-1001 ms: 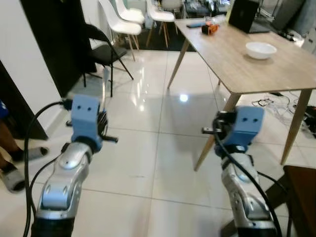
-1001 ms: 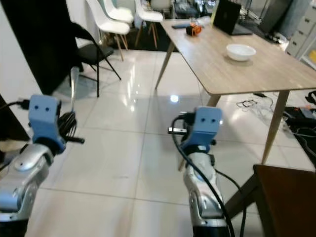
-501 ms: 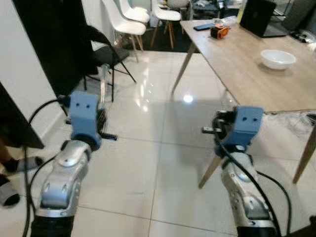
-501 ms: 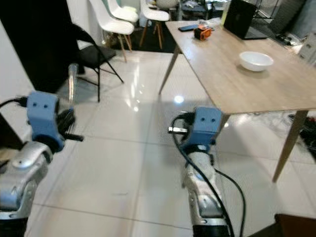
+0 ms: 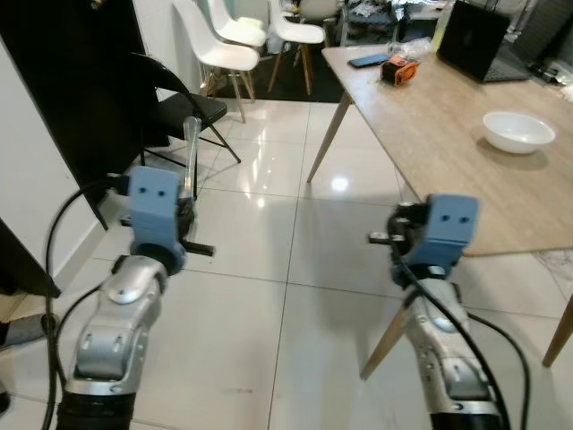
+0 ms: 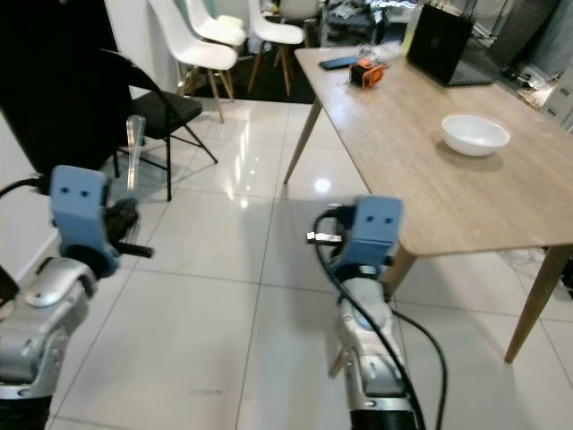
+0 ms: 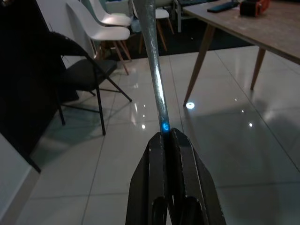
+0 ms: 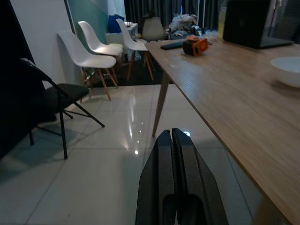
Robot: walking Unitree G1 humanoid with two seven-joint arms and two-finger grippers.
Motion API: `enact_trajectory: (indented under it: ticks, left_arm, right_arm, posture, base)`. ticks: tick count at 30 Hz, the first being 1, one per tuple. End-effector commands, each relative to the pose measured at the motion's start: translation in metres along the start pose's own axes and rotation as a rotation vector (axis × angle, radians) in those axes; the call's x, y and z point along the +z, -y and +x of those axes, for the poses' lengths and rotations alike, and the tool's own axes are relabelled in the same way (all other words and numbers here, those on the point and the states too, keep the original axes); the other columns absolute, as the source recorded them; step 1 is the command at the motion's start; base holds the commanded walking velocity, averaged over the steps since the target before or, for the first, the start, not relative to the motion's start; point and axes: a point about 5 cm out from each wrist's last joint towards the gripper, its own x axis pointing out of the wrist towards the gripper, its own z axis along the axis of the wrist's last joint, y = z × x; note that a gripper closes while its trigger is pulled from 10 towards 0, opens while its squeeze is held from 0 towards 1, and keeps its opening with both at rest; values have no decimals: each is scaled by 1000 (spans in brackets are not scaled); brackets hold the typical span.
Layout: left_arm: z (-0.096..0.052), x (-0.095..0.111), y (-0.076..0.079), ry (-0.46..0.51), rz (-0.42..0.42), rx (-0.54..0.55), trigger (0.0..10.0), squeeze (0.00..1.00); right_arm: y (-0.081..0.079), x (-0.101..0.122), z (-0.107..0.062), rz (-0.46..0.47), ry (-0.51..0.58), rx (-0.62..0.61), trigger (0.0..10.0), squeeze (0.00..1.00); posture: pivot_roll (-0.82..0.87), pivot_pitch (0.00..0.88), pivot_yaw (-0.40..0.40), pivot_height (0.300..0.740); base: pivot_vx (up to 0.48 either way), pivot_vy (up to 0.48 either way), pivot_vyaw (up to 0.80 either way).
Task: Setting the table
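The left gripper (image 7: 166,140) is clamped on a thin metal utensil (image 7: 154,70), most likely a piece of cutlery, though its far end runs out of the top of the left wrist view and cannot be identified. In the left eye view the utensil (image 5: 190,152) stands nearly upright above the blue wrist housing at centre left of the frame, its long axis vertical, the fingers pinching its lower end.

The right gripper (image 8: 174,140) has its fingers pressed together on nothing, pointing toward the near edge of the wooden table (image 5: 448,134).

The table fills the upper right of the left eye view, with a white bowl (image 5: 517,132) toward its right side, an orange object (image 5: 399,69) and a laptop (image 5: 474,40) at the far end. So the place to set the utensil lies ahead and to the right of the arm holding it, across an open stretch of tiled floor (image 5: 269,269) (the empty right arm is the nearer one). Judging from this, the step in hand is carrying; the utensil must cross rightward and tip toward flat before it can lie beside the bowl.
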Motion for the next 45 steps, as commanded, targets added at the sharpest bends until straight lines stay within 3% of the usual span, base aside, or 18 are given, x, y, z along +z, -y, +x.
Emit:
enact_trajectory:
  ticks: [1,12,17,20,24,31,37,45]
  left_arm:
    - [-2,-5,-7,-17,6,26,10000,0]
    - [-3,-6,-7,-16,4,27,10000,0]
    - [-11,-15,-7,-23,0,17,10000,0]
    - [-21,-27,-4,-49,17,3,10000,0]
    - [-32,-34,0,-47,19,7,10000,0]
    - [-42,-48,5,-73,24,-22,10000,0]
    - [-51,-55,9,-87,15,-43,10000,0]
    - [-49,-51,15,-67,19,-66,10000,0]
  right_arm:
    - [-5,-2,-2,19,-8,15,10000,0]
    - [-6,-4,-2,15,-13,24,10000,0]
    - [-6,-13,-8,-6,-27,26,10000,0]
    - [-1,-28,-19,-49,-51,21,10000,0]
    - [18,-50,-46,-188,-90,5,10000,0]
    - [27,-59,-57,-234,-99,-16,10000,0]
    - [25,-55,-55,-211,-77,-27,10000,0]
    - [12,-51,-43,-175,-36,-9,10000,0]
  posture:
    - [14,135,41,740]
    - [18,122,36,740]
    - [19,117,35,740]
    - [28,107,22,740]
    - [36,91,9,740]
    - [25,54,14,740]
    - [33,35,25,740]
    - [59,8,32,740]
  base:
    - [435,0,0]
    - [435,0,0]
    - [435,0,0]
    - [435,0,0]
    - [433,0,0]
    - [432,0,0]
    - [432,0,0]
    - [434,0,0]
